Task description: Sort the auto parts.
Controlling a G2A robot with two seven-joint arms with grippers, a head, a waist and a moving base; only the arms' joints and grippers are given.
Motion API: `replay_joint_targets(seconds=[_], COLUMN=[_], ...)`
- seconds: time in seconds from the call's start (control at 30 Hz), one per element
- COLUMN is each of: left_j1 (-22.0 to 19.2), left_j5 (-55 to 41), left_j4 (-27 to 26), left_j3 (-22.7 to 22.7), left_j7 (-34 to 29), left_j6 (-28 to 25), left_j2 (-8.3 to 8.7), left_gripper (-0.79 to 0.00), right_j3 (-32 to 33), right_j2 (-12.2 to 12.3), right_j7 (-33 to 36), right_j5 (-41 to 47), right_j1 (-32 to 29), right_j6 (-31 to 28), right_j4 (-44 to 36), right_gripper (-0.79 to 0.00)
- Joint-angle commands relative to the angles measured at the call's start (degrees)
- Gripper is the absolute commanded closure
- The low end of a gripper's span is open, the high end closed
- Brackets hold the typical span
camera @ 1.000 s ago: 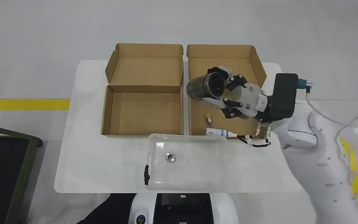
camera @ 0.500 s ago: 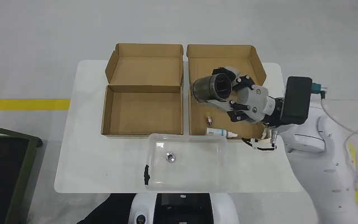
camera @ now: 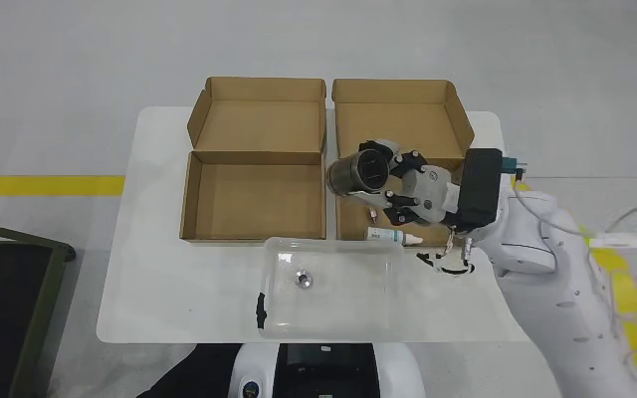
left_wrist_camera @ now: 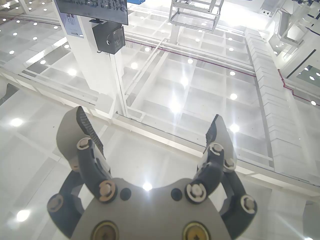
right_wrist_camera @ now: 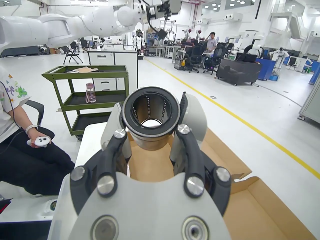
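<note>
Metal bearing sleeve [camera: 354, 173] is clamped sideways in the right jaws, open bore pointing back toward the wrist. It hangs over the side rim of the right cardboard box [camera: 398, 114], right by the seam with the left cardboard box [camera: 254, 199]. Compared with a second ago it's drifted: it was further back over that same box, swung a touch outward, and has now been pulled in toward the robot and across toward the neighbouring box. Looks a bit lower too, but I wouldn't swear to it. Below the jaws and a little to the robot's side, on the floor of the right box, sit a small bolt [camera: 371, 212] and a white tube-shaped part [camera: 384, 235]. Neither has budged. Nearer the robot than the jaws, the clear tray [camera: 348, 303] on the desk [camera: 149, 249] has one small ring [camera: 302, 280] in it, same spot as before. The left jaws are spread wide with nothing between them, pointing up at the ceiling, well away from everything. My read: the sleeve is mid-carry, and that slide toward the seam makes it hard to call which box it's headed for — the right one already has parts in it. Until the right jaws let go, nothing new is sorted, and the ring is still waiting its turn.
</note>
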Motion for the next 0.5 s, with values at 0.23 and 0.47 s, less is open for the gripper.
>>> replay_joint_targets(seconds=[0.23, 0.47], left_j1=[0.0, 0.0], left_j5=[0.0, 0.0], left_j4=[0.0, 0.0], left_j3=[0.0, 0.0], left_j7=[0.0, 0.0], left_j6=[0.0, 0.0], left_j2=[0.0, 0.0], left_gripper=[-0.785, -0.785], right_j3=[-5.62, -11.37], right_j2=[-0.69, -1.93], right_j7=[2.46, 1.23], right_j5=[-2.22, -5.83], right_j1=[0.59, 2.44], right_j6=[0.46, 1.71], right_j4=[4.34, 9.63], right_gripper=[0.0, 0.0])
